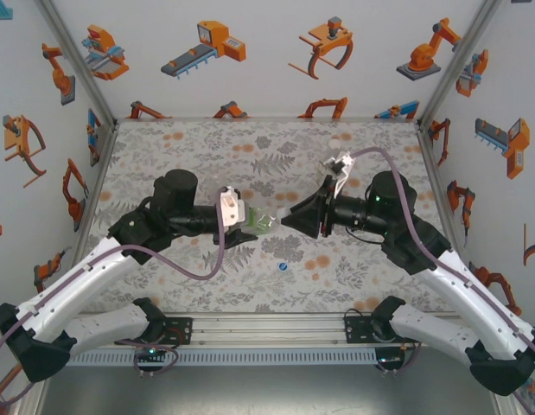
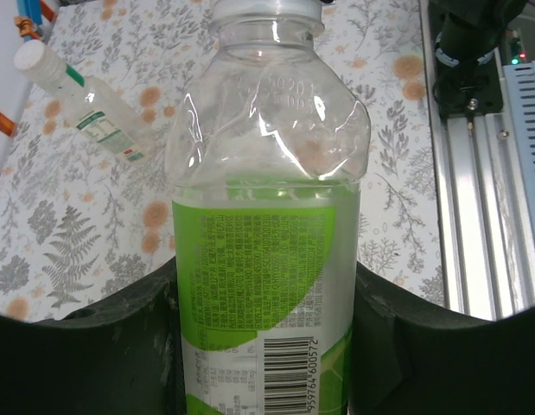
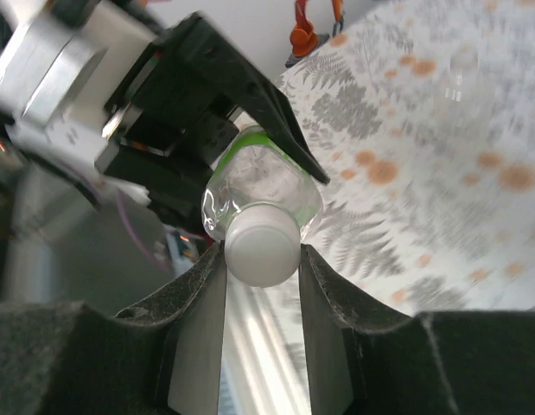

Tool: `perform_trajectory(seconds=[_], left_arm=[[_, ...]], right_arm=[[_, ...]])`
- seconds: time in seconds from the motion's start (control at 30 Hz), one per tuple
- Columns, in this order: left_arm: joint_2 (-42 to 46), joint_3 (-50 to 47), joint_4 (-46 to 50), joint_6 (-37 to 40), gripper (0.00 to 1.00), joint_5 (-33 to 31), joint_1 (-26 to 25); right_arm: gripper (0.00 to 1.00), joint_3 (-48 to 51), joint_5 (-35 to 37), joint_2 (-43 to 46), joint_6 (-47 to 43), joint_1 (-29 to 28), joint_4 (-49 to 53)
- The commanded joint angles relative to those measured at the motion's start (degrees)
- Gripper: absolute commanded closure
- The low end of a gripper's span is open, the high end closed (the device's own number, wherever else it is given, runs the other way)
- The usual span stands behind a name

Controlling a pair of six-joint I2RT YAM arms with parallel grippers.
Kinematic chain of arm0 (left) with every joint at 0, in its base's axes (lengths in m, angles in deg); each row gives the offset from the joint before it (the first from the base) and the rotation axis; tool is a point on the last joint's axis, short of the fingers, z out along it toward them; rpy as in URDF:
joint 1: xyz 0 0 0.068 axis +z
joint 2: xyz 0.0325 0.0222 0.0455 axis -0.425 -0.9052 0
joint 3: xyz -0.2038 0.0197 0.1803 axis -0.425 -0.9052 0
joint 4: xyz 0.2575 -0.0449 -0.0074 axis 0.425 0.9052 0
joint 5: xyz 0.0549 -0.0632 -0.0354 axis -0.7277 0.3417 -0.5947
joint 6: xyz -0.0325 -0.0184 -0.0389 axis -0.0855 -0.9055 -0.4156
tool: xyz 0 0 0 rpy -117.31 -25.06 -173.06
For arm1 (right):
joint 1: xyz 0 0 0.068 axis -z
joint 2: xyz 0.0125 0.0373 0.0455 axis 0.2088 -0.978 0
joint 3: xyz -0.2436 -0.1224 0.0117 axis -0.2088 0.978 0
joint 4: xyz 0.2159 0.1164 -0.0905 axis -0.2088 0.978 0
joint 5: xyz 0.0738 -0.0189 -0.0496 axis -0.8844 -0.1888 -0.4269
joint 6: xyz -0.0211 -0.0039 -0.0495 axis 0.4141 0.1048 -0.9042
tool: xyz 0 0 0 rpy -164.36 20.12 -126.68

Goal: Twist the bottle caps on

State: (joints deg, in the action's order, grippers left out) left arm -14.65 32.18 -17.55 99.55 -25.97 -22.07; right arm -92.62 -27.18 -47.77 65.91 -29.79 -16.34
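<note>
The left fingers [image 2: 423, 363] clamp the green-labelled bottle [image 2: 267, 259] by its body, with its long axis level and its neck pointing straight into the right fingers [image 3: 328, 337], which pinch the white cap [image 3: 261, 245] seated on that neck. I count two bottles, the other bottle [image 2: 85, 104] standing capped on the worktop [image 1: 206, 147], and one loose blue cap [image 1: 283, 267].

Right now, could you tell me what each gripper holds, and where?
The left gripper clamps the green-labelled bottle around its labelled body; the right gripper pinches its white cap.

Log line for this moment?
left gripper: shut on green-labelled bottle | right gripper: shut on white cap at its neck | blue cap: on table
</note>
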Motion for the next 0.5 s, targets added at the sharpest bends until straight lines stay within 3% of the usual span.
perform_trajectory(seconds=[0.0, 0.1, 0.23, 0.37, 0.47], left_arm=[[0.09, 0.97, -2.80, 1.16, 1.00, -0.28, -0.15], [-0.44, 1.21, -3.20, 1.00, 1.00, -0.04, -0.16], [-1.29, 1.51, -3.20, 1.07, 1.00, 0.71, -0.21], [-1.59, 1.62, -3.37, 1.15, 1.00, 0.84, -0.18], [-1.70, 1.67, -3.78, 1.14, 1.00, 0.84, -0.21]], right_arm=[[1.00, -0.97, 13.08, 0.01, 28.00, 0.36, 6.68], [1.00, -2.81, 12.22, -1.81, 39.00, 0.36, 12.97], [1.00, -3.04, 9.62, -2.72, 47.01, 0.27, 11.57], [0.98, -4.67, 12.34, -1.96, 43.75, 0.27, 11.91], [0.78, -6.54, 14.70, -1.49, 37.39, 0.27, 14.40]])
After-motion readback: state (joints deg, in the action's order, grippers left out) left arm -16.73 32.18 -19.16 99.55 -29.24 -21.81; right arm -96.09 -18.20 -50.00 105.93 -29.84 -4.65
